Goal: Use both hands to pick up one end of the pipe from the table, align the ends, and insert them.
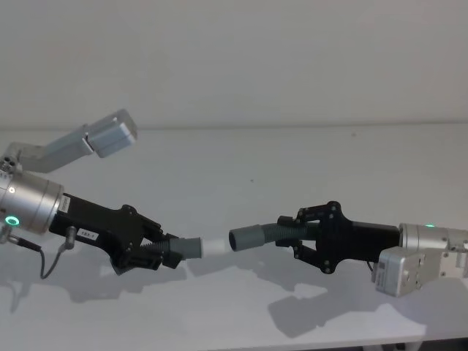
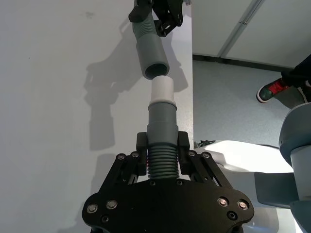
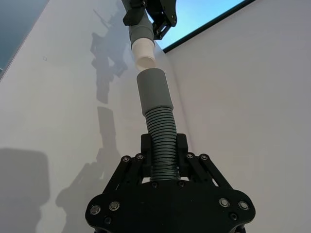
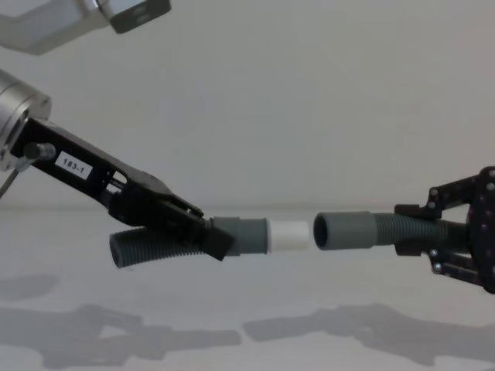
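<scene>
**White desk below, plug and socket a breath apart**

White desk (image 1: 307, 157) lies under both my arms, and both hose pieces hang clear above it. My left gripper (image 1: 162, 252), at nine o'clock in the head view, clamps the plug hose (image 4: 155, 246) by its ribs. My right gripper (image 1: 298, 235), at three o'clock, is closed on the socket hose (image 4: 387, 229).

The white plug tip (image 4: 290, 235) faces the hollow socket (image 4: 340, 231), near but not touching. I judge the risk is a slight tilt: the tip could catch the socket rim, bending the soft ribs or slipping in my jaws.
</scene>
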